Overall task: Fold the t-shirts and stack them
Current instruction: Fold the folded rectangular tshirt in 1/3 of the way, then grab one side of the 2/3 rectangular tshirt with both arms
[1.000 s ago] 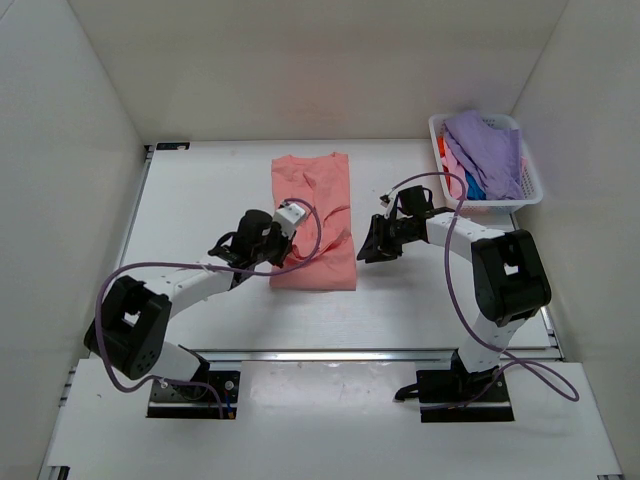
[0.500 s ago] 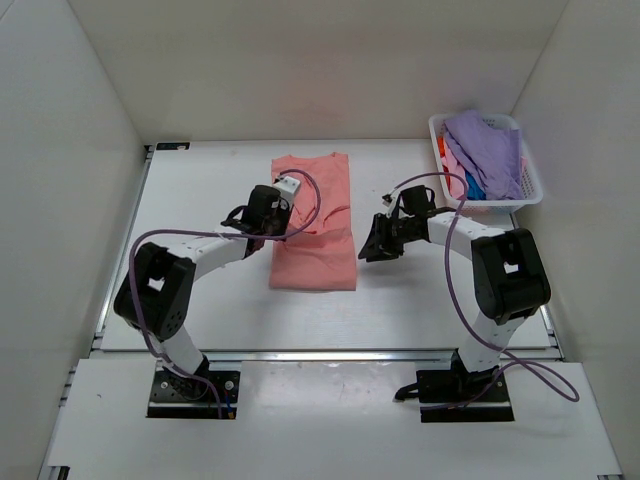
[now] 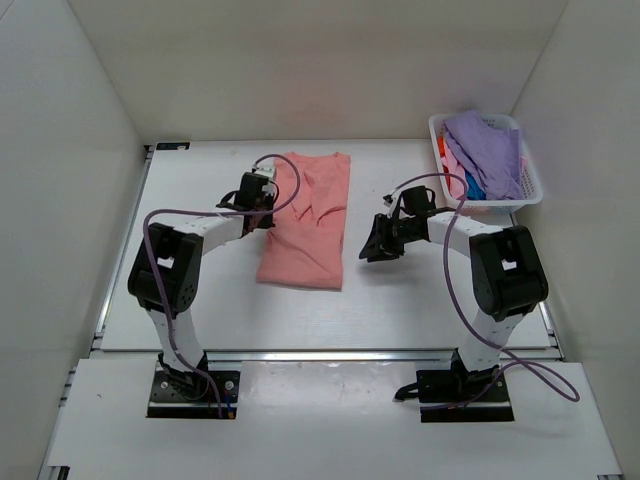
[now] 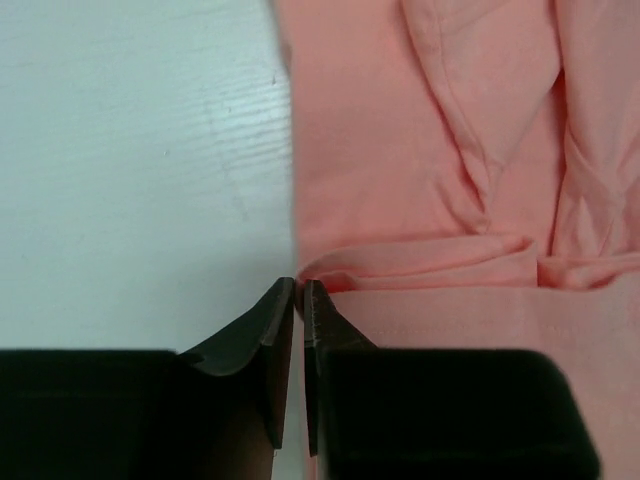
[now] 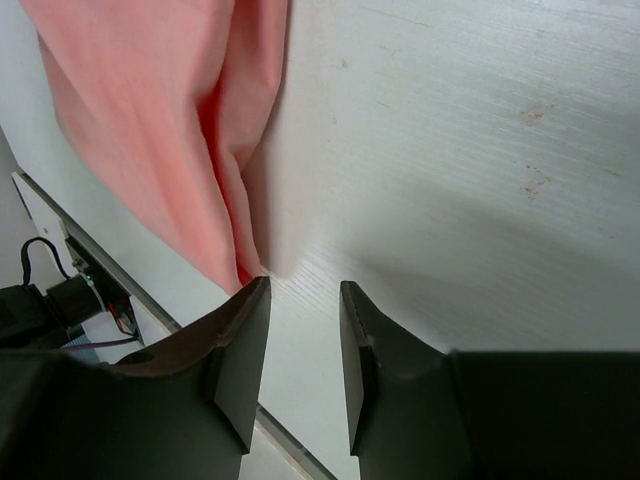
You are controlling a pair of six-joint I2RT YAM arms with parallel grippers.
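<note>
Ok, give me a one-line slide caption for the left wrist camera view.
Left gripper pinching the left edge of the rumpled salmon-pink t-shirt on the white table.

The white counter [image 3: 200, 300] carries 2 things directly. A salmon-pink t-shirt [image 3: 305, 225] lies flat and partly folded just past the centre, its near end skewed toward 7 o'clock. A white basket [image 3: 500, 206] sits in the 2 o'clock corner, well apart from it.
</note>
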